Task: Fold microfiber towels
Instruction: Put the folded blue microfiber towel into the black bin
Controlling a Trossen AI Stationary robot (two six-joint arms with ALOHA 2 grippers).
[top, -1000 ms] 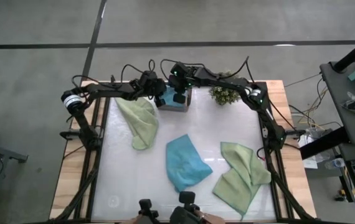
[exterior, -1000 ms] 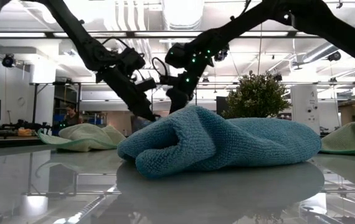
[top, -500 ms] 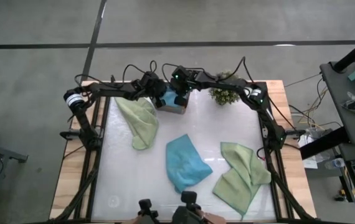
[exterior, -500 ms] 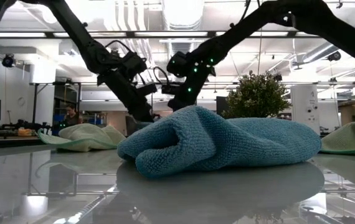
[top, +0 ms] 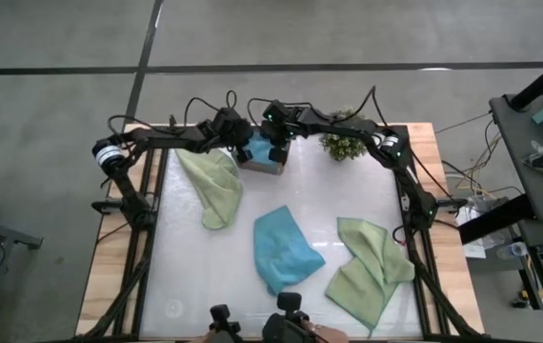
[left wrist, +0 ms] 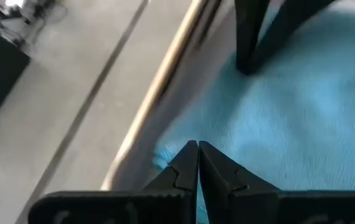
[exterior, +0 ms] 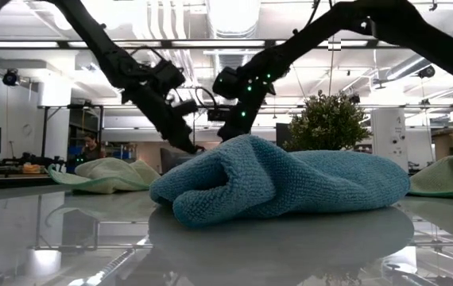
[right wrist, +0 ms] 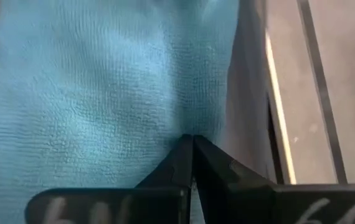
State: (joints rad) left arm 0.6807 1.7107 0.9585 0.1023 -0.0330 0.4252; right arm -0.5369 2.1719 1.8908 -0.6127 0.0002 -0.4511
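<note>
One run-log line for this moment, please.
left gripper: shut, over teal towel in tray | right gripper: shut, same towel | three towels unfolded on table

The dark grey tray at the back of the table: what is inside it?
A teal-blue towel fills the grey tray. The left gripper and right gripper, both shut, press on it. Whatever lies beneath that towel is covered.
</note>
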